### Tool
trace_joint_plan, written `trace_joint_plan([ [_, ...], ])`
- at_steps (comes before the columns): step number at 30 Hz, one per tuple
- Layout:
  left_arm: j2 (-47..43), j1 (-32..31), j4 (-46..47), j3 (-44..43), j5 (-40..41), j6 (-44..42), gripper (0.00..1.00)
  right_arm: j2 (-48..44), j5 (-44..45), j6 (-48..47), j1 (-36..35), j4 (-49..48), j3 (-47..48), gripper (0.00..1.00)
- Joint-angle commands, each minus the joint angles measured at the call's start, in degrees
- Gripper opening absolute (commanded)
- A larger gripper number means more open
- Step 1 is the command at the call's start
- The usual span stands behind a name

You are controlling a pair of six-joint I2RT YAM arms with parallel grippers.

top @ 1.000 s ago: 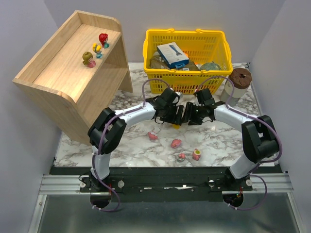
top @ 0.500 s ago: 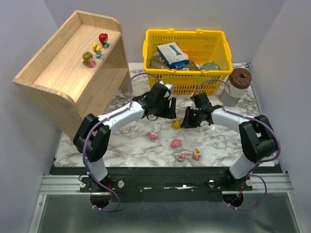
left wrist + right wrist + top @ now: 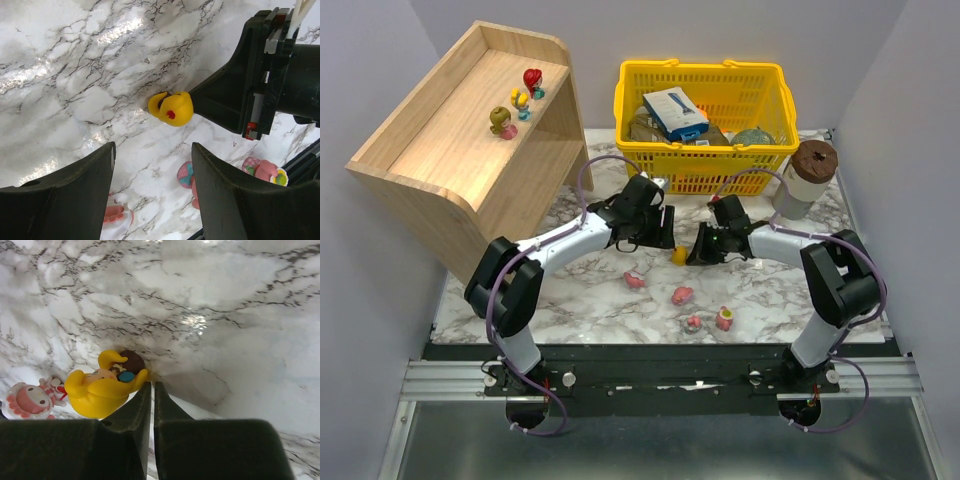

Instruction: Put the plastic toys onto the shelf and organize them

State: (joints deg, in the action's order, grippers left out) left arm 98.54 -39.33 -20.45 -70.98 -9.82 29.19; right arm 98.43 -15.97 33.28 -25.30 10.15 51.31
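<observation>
The small yellow plastic figurine (image 3: 172, 108) is lying on the white marble-patterned desk (image 3: 582, 302), about midway between the two arms. The right claw (image 3: 152, 386) is reaching down to it with its fingers pressed together and nothing in the thin slit between them. The toy is resting against the outer side of one fingertip (touching it, as far as I can see, not pinched). The left claw (image 3: 152, 147) is hanging over the desk just beside the toy, fingers spread and holding nothing.

Four little pink toys (image 3: 682, 295) are lying nearer the arm bases, well apart from both claws. On the top tier of the light-wood shelf (image 3: 440, 150), far left, a red figurine (image 3: 532, 78), a yellow-and-blue figurine (image 3: 520, 100) and an olive figurine (image 3: 501, 122) are standing in a loose row. The yellow plastic basket (image 3: 700, 68) is sitting behind the arms.
</observation>
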Motion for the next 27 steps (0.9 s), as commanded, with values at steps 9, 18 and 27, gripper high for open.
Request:
trace_joint_plan([
  [9,-3.8,0.92,0.32,2.34,0.68,0.78,0.7,3.7,-3.98,5.56,-3.79,-6.11,-2.27,0.11],
  [18,-3.8,0.84,1.9,4.8,-1.6,5.26,0.7,-2.19,5.77,4.52,-3.1,1.79,-1.92,0.09],
  [27,-3.45,0.66,2.78,5.41,-1.6,7.46,0.71,1.83,6.57,2.32,-0.54,3.39,5.28,0.08],
])
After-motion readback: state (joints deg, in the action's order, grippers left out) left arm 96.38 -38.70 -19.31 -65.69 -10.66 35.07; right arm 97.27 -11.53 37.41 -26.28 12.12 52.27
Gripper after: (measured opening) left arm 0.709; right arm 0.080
